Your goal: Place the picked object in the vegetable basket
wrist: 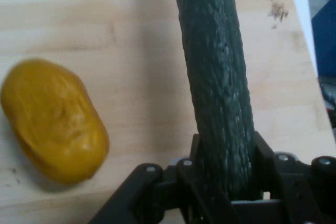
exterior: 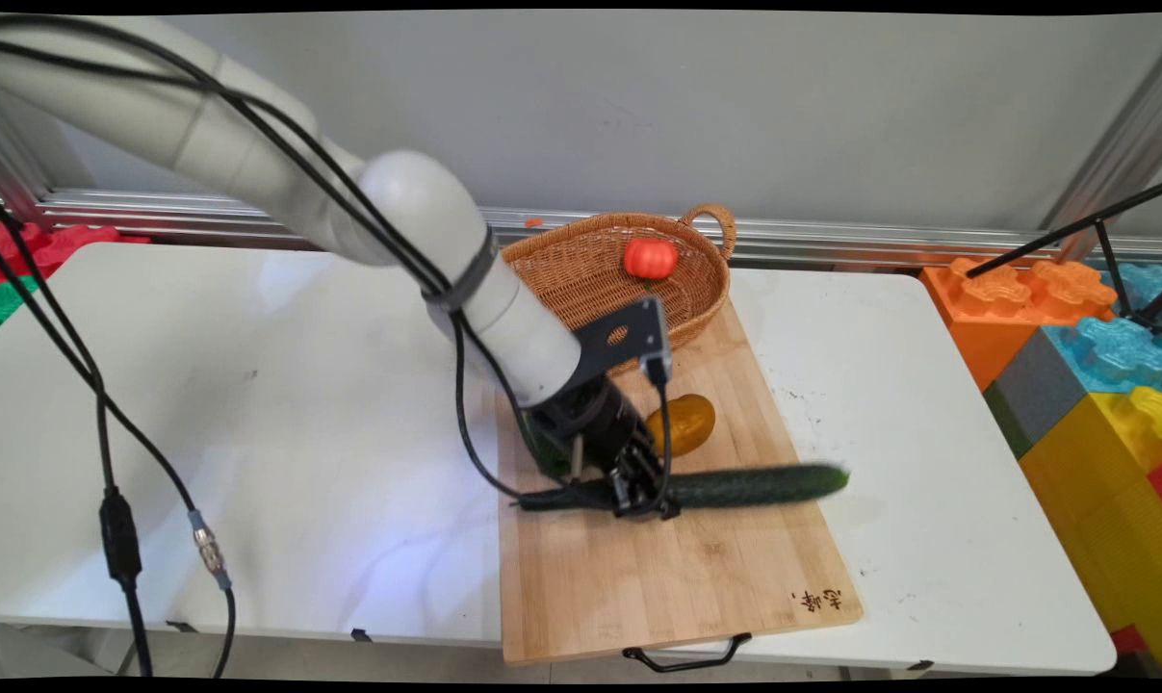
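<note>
Cucumber (exterior: 754, 484) clamped in tool (exterior: 646, 493), just above board (exterior: 677, 577).

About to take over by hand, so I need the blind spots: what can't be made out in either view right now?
- Cucumber: main view, its middle is hidden by the gripper.
- Cucumber's near end: hand view, cut off by the linkage at the bottom edge.
- Dark green thing: main view, mostly behind the arm; cannot identify.
- Basket: main view, partly covered by the arm.
</note>
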